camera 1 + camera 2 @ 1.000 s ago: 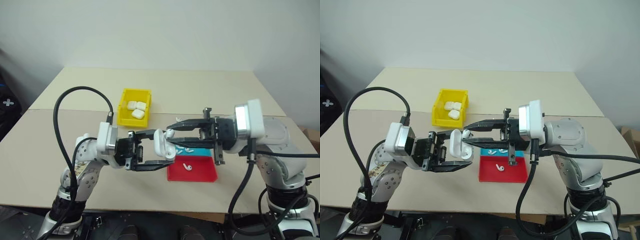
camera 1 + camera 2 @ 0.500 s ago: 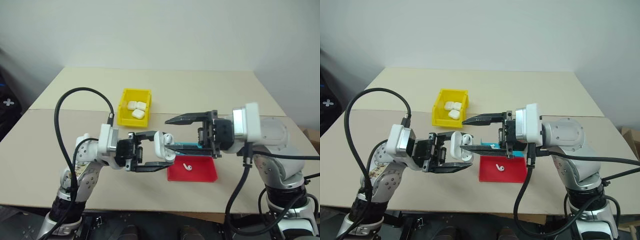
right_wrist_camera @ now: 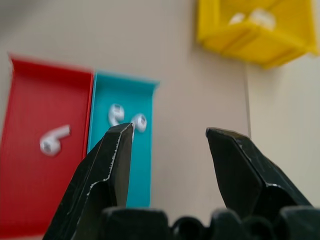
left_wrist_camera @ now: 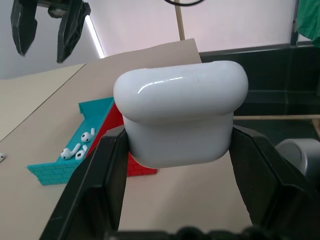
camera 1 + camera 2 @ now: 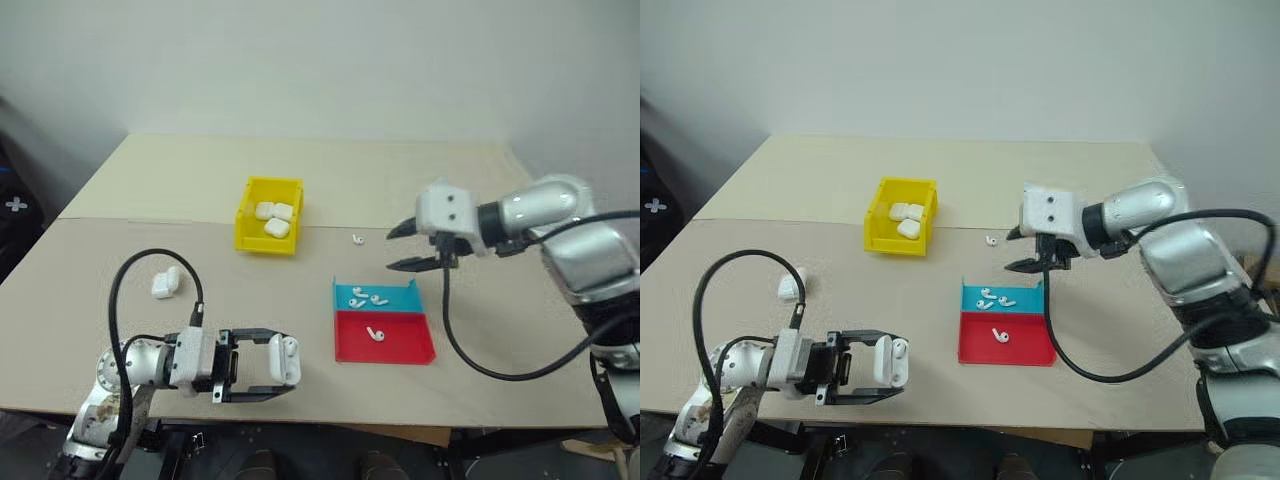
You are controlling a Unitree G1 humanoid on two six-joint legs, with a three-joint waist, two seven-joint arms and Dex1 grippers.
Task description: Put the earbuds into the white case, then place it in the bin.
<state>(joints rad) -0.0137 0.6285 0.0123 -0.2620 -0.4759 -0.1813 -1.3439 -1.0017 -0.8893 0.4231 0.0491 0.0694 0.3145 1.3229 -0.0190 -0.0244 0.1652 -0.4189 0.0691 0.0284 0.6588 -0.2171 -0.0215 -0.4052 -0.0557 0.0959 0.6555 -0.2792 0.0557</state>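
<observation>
Earbuds (image 5: 367, 298) in blue tray (image 5: 374, 296) on beige tabletop (image 5: 400, 180)

No text or label can be read anywhere.

A shallow red plastic tray (image 5: 400, 345) lies on the beige table (image 5: 520, 330). A shallow blue plastic tray (image 5: 345, 295) touches it.
</observation>
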